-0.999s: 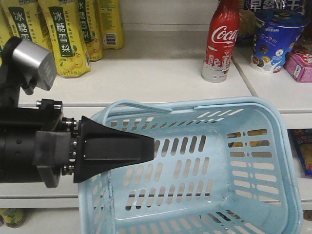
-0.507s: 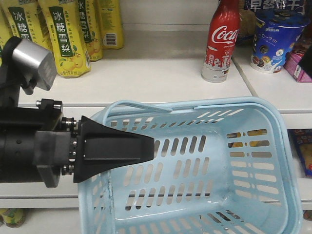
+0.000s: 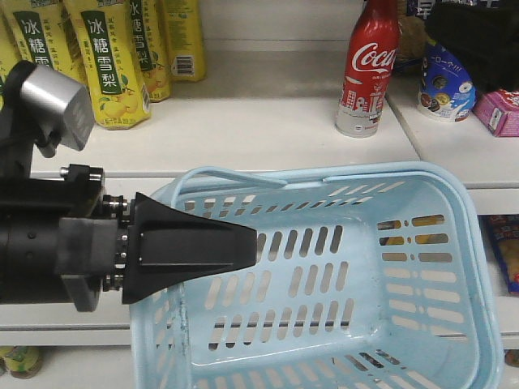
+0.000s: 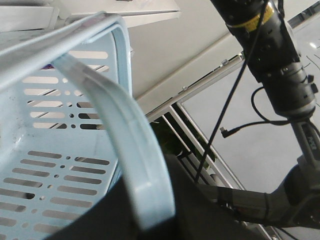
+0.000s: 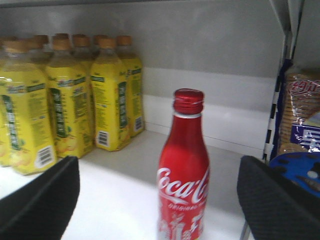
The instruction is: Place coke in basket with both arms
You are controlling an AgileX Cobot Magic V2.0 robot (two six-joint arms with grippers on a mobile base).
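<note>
The red coke [image 3: 369,65] stands upright on the white shelf, behind the basket's far rim. The light blue basket [image 3: 389,172] hangs in front of the shelf, tilted. My left gripper [image 3: 247,243] is shut on the basket's hoop handle [image 4: 135,150], which passes between its jaws in the left wrist view. The basket wall [image 4: 50,125] fills that view's left side. My right gripper [image 5: 160,205] is open, and the coke [image 5: 183,170] stands ahead, between its two black fingers [image 5: 40,200], apart from both. The right arm [image 3: 478,36] shows as a black mass at the top right.
Yellow pear-drink bottles [image 3: 109,65] stand at the shelf's left, also in the right wrist view [image 5: 65,110]. A blue snack cup [image 3: 442,89] and a pink box [image 3: 499,109] sit right of the coke. A shelf divider and a biscuit pack [image 5: 300,115] are at the right.
The right arm has come into the front view at the top right and now covers part of the blue cup. The left gripper and the basket have not moved.
</note>
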